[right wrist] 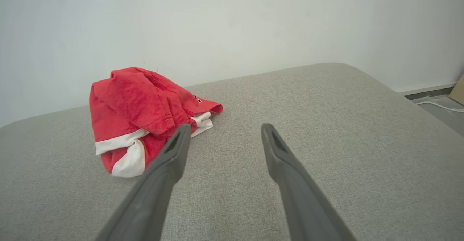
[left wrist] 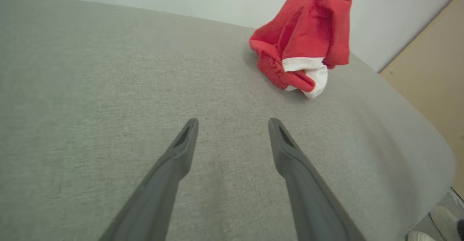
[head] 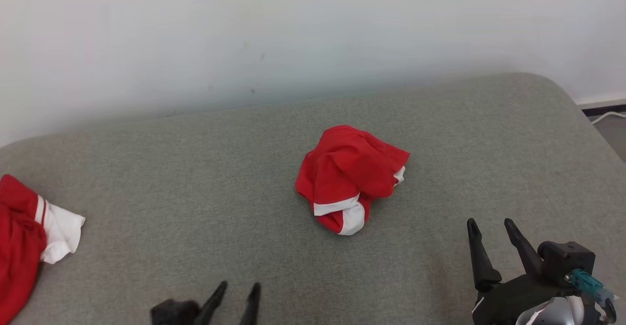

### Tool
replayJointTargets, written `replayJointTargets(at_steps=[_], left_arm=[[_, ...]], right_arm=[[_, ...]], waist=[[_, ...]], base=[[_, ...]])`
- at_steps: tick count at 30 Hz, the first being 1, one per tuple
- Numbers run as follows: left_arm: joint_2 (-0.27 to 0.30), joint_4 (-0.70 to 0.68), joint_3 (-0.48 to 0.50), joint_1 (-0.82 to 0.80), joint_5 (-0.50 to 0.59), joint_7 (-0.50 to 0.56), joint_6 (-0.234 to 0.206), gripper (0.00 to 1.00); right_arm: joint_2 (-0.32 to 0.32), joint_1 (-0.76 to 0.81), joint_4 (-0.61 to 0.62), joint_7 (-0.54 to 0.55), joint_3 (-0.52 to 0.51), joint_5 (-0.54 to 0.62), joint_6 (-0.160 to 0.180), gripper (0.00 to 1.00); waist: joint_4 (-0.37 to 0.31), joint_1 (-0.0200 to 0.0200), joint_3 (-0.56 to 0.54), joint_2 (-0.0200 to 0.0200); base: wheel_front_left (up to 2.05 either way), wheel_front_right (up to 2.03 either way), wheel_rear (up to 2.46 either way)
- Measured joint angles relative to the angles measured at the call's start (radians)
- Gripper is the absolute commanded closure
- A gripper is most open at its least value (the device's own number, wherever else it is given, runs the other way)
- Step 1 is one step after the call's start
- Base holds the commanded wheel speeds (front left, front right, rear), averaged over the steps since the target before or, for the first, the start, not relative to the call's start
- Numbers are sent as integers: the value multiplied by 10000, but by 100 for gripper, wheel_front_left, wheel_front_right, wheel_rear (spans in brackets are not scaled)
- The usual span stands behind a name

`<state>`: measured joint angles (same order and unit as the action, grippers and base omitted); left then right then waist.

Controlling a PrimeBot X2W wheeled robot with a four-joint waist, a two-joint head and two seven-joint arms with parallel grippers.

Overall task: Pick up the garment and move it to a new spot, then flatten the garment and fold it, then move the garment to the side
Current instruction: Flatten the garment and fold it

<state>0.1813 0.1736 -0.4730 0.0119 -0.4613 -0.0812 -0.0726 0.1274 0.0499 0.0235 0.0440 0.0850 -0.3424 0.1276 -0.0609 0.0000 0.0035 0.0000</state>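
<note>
Soft, even light fills all three views, with no glare. The red garment (head: 349, 168) throws only a faint shadow onto the grey padded surface (head: 195, 183). The white wall (head: 293, 32) looks hazy. Wide-angle wrist views bow the surface's edge, and the left claw (left wrist: 233, 123) and right claw (right wrist: 224, 127) look slightly soft close up.

We look down from the head onto the grey cushion (head: 195, 178); from each wrist we look low across it toward the wall (head: 244, 32), and all three views share the red garment (head: 349, 173).
</note>
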Motion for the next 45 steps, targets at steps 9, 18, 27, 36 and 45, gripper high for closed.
replayJointTargets(at_steps=[9,18,27,36,45], left_arm=[[-892,1536,-1231,-2467,270,1837,679,0],[-966,2742,-1081,-3184,196,2497,650,0],[-1174,3708,-800,-3994,-48,2669,462,0],[-1338,4378,-744,-4677,-236,2518,451,0],[-1402,4886,-759,-4915,-719,2182,529,100]], right_arm=[[-8,-249,109,104,140,15,0,0],[-10,-281,173,188,153,15,0,0],[-29,-659,157,188,188,13,-13,0],[-35,-667,92,163,52,10,-13,0],[-31,-650,33,86,0,8,-13,0]], waist=[[-669,0,312,0],[-1449,0,761,1],[-2338,1,1351,1],[-2711,1,1726,1],[-2318,1,1669,1]], base=[[0,0,0],[0,0,0],[0,0,0],[0,0,0],[0,0,0]])
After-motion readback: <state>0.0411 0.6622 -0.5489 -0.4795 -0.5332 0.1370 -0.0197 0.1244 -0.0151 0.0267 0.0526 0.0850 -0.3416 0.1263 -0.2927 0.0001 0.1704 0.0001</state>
